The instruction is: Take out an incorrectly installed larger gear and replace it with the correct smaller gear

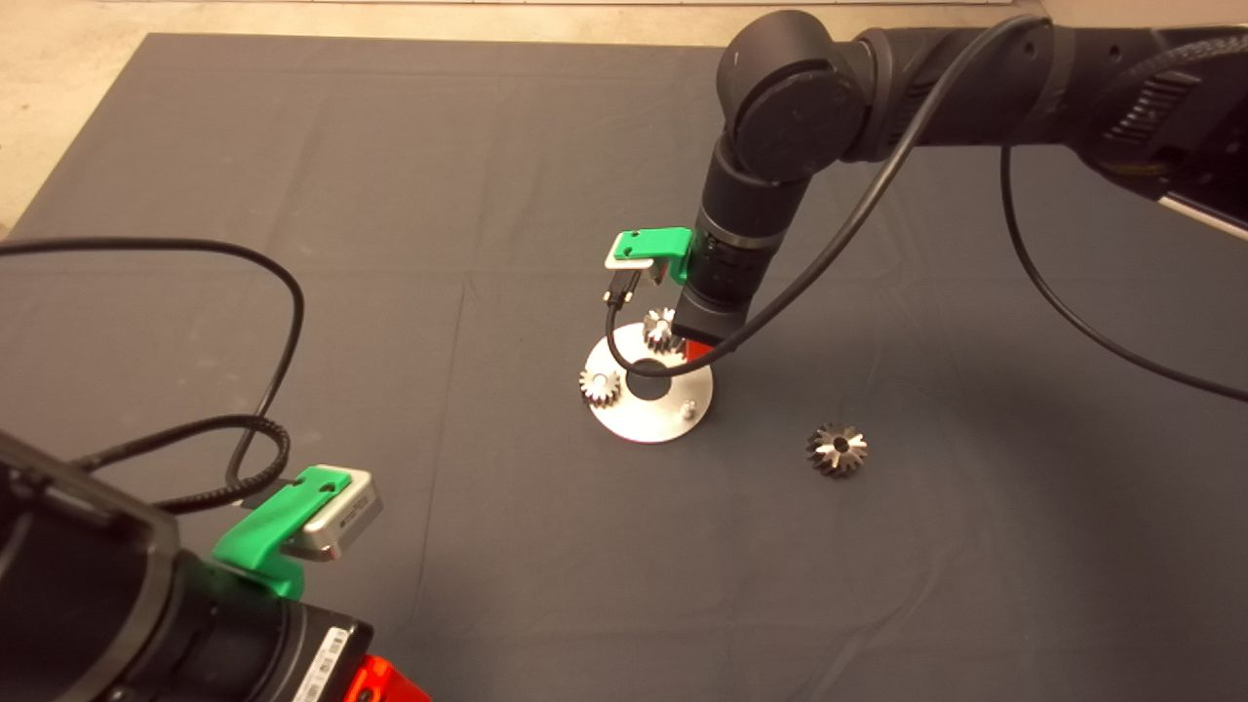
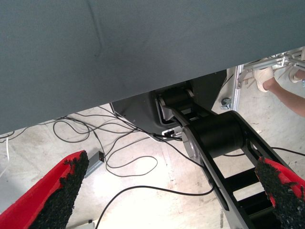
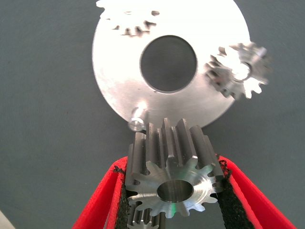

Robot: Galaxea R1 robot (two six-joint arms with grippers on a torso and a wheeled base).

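Observation:
My right gripper [image 3: 171, 168] is shut on the smaller gear [image 3: 164, 143], a silvery fine-toothed gear with a centre hole. It holds the gear just above the mat beside the edge of the round silver plate [image 3: 114, 71], close to a bare peg [image 3: 137, 121]. In the head view the right arm's wrist hides the held gear, and only a red finger [image 1: 694, 349] shows by the plate [image 1: 643, 424]. The larger gear [image 1: 837, 449], dark with flaring teeth, lies alone on the mat to the plate's right. My left gripper [image 2: 172, 162] is parked open at the lower left.
Two other small gears [image 1: 601, 385] [image 1: 660, 330] sit on the plate around its centre hole [image 1: 648, 380]; the bare peg [image 1: 688, 408] stands at its near right. A black cable loops over the mat at left. The left wrist view shows floor cables and a person's leg [image 2: 286, 93].

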